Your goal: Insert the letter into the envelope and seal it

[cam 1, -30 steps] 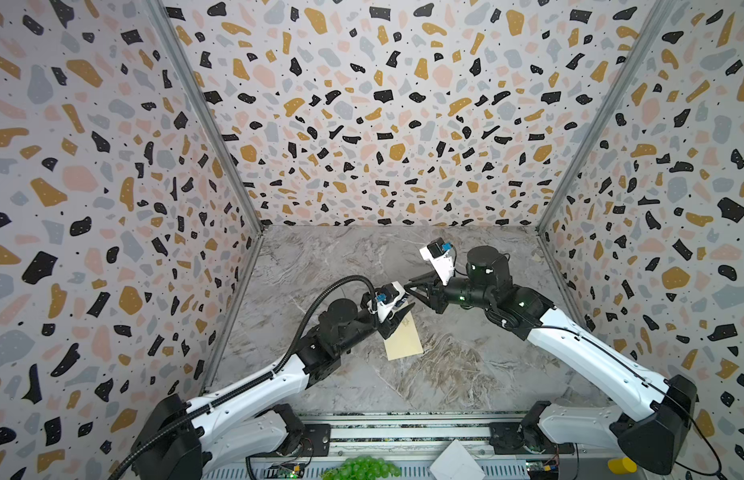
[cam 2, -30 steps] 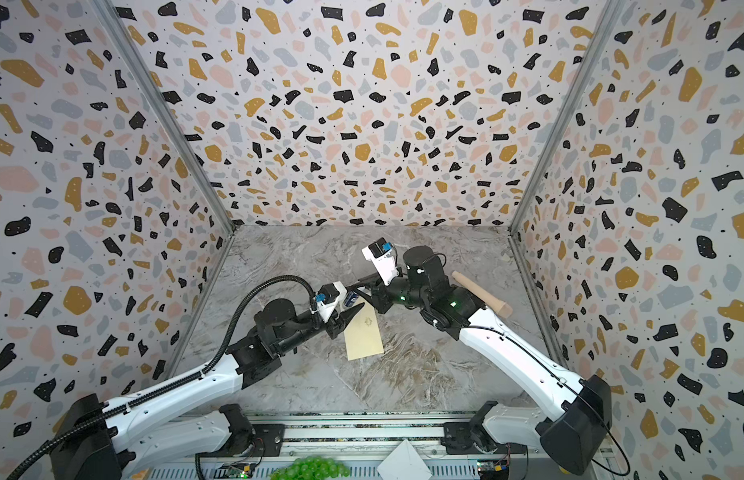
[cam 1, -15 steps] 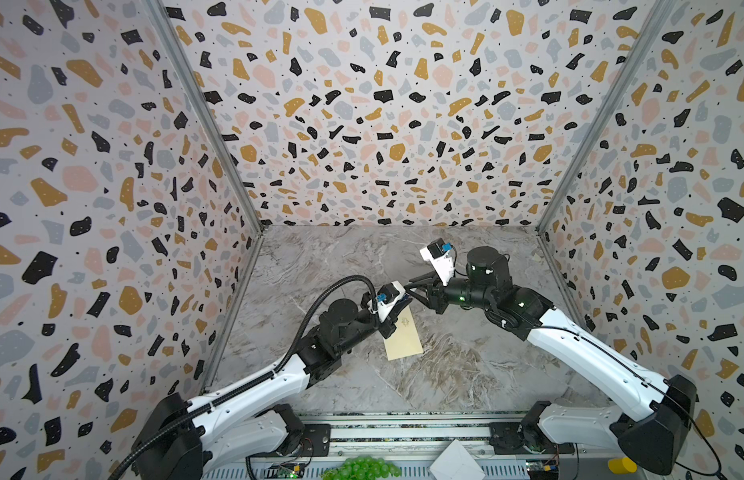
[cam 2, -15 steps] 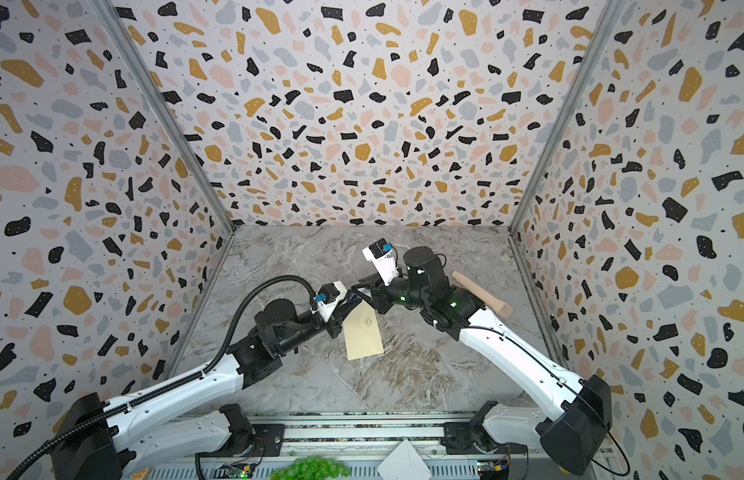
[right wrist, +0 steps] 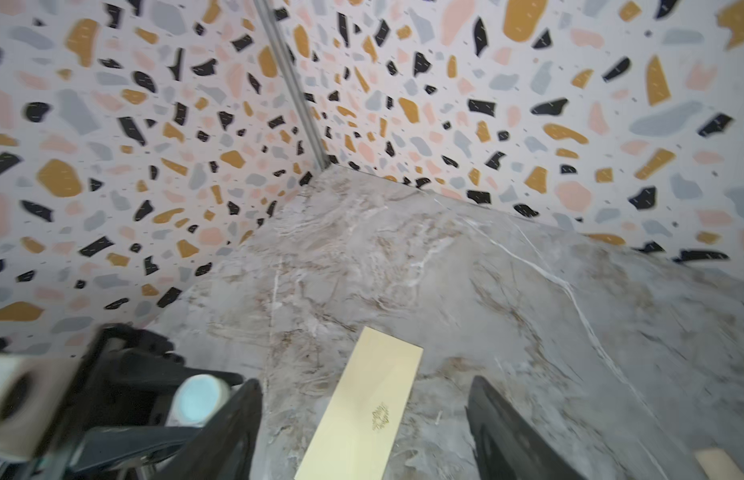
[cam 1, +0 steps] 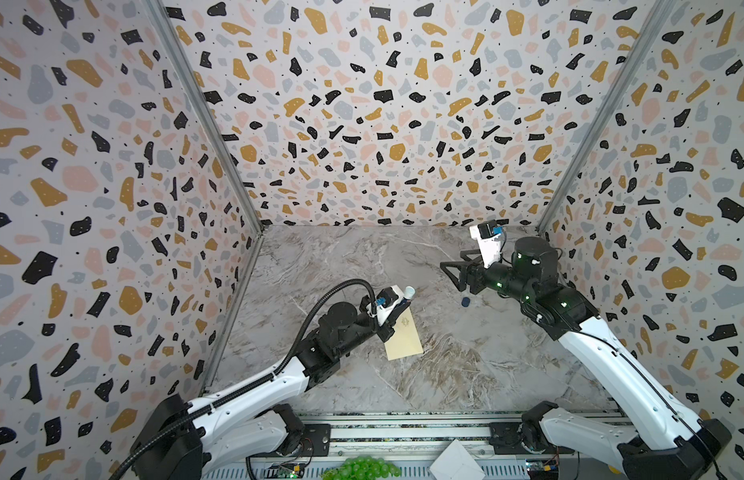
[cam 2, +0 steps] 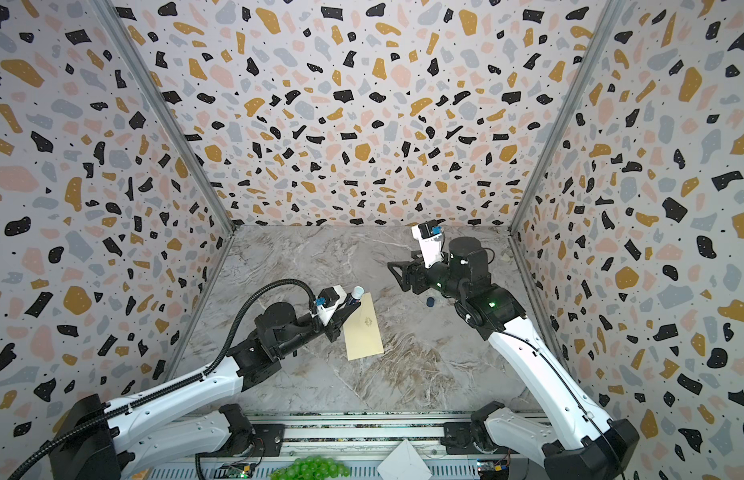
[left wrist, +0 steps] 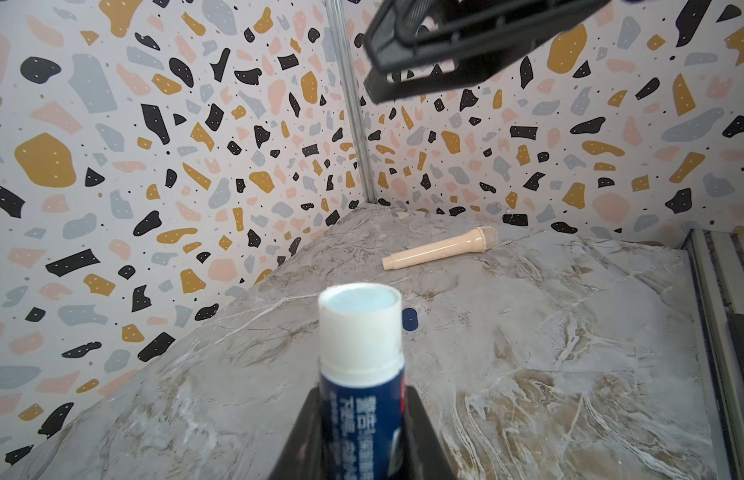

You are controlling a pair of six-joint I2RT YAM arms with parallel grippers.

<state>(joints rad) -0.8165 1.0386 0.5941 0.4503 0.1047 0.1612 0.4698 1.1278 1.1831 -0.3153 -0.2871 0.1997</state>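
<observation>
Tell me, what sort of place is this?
Probably a robot test booth: speckled wall panels box in a marble-look tabletop, two robot arms are mounted at its front edge, with an envelope and glue stick as props.

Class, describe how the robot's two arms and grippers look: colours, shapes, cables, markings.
The left arm and right arm have white links with black joints. A ribbed black hose loops over the left only; green lights dot the right. Each wrist bears a white camera block with blue trim. The left gripper and right gripper are black and angular.
</observation>
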